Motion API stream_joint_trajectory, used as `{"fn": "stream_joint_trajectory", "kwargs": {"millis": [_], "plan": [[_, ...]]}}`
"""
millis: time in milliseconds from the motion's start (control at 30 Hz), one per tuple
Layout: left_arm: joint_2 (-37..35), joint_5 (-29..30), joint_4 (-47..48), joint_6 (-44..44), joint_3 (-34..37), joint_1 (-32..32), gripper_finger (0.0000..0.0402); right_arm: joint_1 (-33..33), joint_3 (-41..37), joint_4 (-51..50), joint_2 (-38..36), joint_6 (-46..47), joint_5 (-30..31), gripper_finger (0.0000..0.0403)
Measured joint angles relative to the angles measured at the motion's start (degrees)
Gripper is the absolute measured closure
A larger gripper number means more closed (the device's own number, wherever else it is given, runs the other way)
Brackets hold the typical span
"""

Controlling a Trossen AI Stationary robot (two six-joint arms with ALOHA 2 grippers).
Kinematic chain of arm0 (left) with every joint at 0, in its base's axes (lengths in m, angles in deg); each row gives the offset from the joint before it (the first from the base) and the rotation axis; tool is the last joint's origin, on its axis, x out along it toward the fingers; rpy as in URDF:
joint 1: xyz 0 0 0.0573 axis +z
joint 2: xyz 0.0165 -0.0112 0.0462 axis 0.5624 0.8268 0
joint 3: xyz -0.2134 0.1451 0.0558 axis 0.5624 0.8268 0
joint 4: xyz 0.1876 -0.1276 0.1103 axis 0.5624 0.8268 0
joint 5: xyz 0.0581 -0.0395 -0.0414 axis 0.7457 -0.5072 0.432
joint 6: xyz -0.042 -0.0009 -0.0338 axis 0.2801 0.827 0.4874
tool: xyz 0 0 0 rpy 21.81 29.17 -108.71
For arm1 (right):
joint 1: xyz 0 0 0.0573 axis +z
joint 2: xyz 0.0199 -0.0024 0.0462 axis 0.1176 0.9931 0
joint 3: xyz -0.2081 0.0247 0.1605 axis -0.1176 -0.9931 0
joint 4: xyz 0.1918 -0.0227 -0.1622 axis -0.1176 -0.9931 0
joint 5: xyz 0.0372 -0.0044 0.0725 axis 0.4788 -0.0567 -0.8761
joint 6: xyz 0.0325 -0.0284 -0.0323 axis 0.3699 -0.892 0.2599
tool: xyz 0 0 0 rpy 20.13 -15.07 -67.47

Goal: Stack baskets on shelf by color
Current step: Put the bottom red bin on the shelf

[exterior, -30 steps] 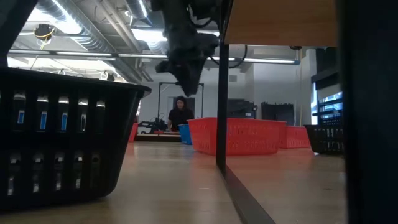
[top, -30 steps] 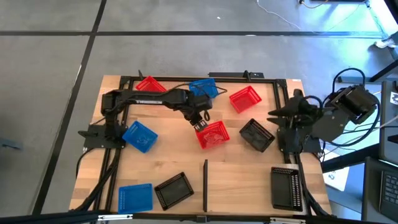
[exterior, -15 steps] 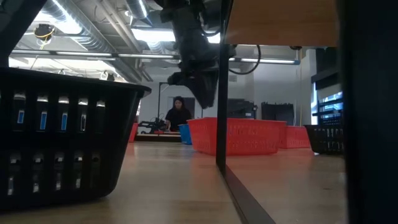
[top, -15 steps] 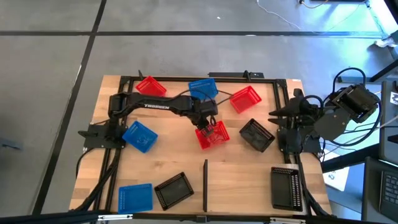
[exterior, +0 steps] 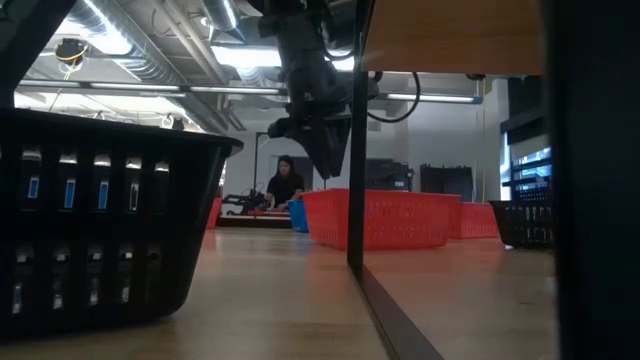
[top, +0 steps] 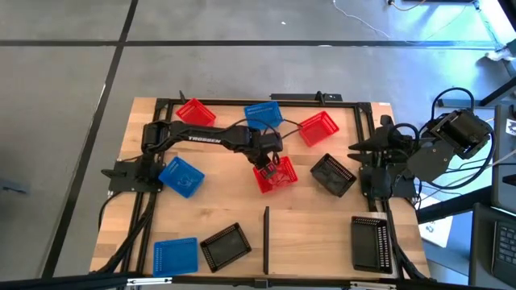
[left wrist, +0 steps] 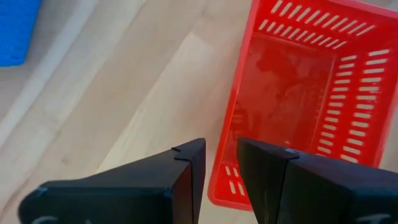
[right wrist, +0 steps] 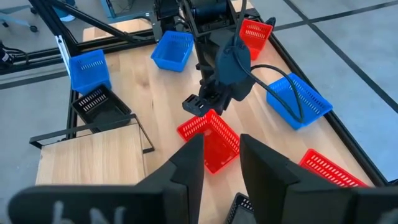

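My left gripper (top: 268, 161) hangs open just above the near wall of a red basket (top: 278, 177) in the middle of the table, touching nothing. In the left wrist view that red basket (left wrist: 298, 99) lies past the fingers (left wrist: 186, 180) and is empty. Two more red baskets (top: 194, 111) (top: 318, 129) and a blue basket (top: 263, 114) sit along the back. A black basket (top: 333, 174) lies right of centre. The pale shelf (top: 310, 238) is at the front, edged by a thin black bar (top: 266, 229). My right gripper (top: 353, 150) waits open at the right edge.
A blue basket (top: 181, 176) lies at the left. Another blue basket (top: 175, 255) and a black basket (top: 225, 246) sit at the front left, and a black basket (top: 371, 242) at the front right. Black frame rails (top: 258, 100) border the table. A person (exterior: 286, 185) is far behind.
My left arm has reached to the right and lowered, bringing its gripper from beside the red basket to just over its near wall. The right arm has not moved.
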Motion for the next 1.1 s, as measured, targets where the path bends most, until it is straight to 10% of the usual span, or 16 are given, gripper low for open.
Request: {"fn": "stream_joint_trajectory", "kwargs": {"millis": [1100], "plan": [[4.9,0.2,-2.6,-2.9,-0.1,-1.2,0.0319,0.0,-0.1,0.0,0.0,0.0,-0.2,0.0302]]}}
